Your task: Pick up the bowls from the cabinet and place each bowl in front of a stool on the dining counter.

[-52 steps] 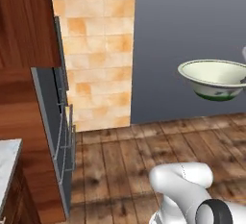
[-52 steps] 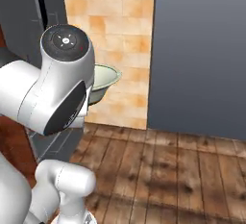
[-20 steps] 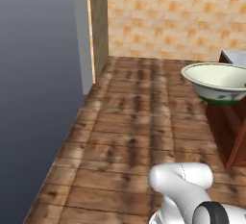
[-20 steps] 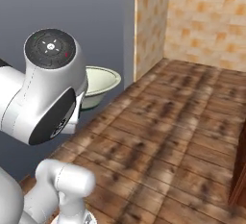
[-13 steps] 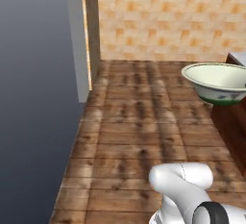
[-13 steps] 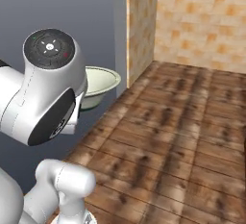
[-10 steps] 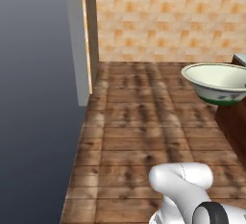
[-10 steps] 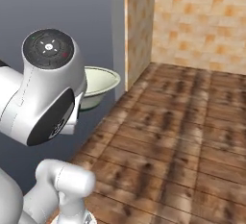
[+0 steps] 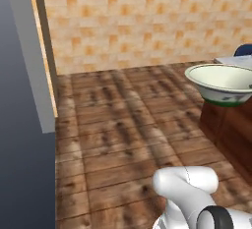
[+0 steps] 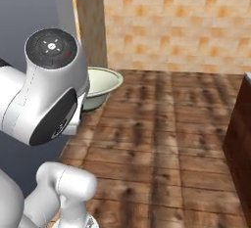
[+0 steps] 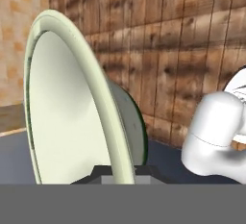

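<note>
A white bowl (image 9: 220,82) with a green rim and a dark-green patterned base hangs in the air at the right of the left base view. In the hand view my gripper (image 11: 120,172) is shut on the rim of this bowl (image 11: 72,103), which stands on edge right in front of the camera. From the right base view the bowl (image 10: 102,86) peeks out behind my arm's big joint. Just beyond the bowl stands the dining counter (image 9: 230,127), with its reddish-brown base and a strip of pale top. A dark-blue stool (image 9: 244,50) seat shows behind it. The cabinet is out of view.
Brown plank floor (image 9: 123,125) spreads ahead up to an orange tiled wall (image 9: 138,21). A grey wall (image 9: 22,100) with a wooden edge post closes off the left. The counter's dark base (image 10: 241,129) stands at the right edge of the right base view.
The whole picture has shifted: the base has turned, so the grey wall slid left and the counter and stool came into view. The bowl stays held in the same spot.
</note>
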You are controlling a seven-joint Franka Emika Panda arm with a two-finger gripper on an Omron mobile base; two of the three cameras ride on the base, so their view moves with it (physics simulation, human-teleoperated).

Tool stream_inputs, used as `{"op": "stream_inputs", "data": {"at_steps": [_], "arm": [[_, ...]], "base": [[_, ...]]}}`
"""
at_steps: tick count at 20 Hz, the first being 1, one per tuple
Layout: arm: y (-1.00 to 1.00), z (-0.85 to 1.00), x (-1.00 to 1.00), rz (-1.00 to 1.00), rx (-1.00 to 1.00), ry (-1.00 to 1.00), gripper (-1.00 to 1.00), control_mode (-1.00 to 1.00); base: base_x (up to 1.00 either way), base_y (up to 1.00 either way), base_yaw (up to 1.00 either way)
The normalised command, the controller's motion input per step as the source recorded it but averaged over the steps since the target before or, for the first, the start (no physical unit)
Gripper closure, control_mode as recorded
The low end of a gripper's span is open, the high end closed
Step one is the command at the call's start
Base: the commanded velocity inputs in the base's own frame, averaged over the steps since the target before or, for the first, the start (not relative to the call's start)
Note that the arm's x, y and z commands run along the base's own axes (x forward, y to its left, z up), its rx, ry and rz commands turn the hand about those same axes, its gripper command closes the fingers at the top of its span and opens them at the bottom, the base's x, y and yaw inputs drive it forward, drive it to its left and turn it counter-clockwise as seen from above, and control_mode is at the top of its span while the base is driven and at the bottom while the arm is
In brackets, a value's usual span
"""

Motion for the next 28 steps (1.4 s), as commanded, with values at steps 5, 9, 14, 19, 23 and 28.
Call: {"op": "stream_inputs", "data": {"at_steps": [5, 9, 14, 19, 23, 28], "arm": [[0.0, 0.0, 0.0, 0.0, 0.0, 0.0, 1.0, 1.0], [0.0, 0.0, 0.0, 0.0, 0.0, 0.0, 1.0, 1.0], [0.0, 0.0, 0.0, 0.0, 0.0, 0.0, 1.0, 1.0], [0.0, 0.0, 0.0, 0.0, 0.0, 0.0, 1.0, 1.0], [0.0, 0.0, 0.0, 0.0, 0.0, 0.0, 1.0, 1.0], [0.0, 0.0, 0.0, 0.0, 0.0, 0.0, 1.0, 1.0]], "base": [[1.0, 0.2, -0.27], [1.0, 0.17, -0.19], [1.0, 0.14, -0.12], [1.0, 0.03, -0.04], [1.0, 0.14, -0.06], [1.0, 0.09, -0.07]]}}
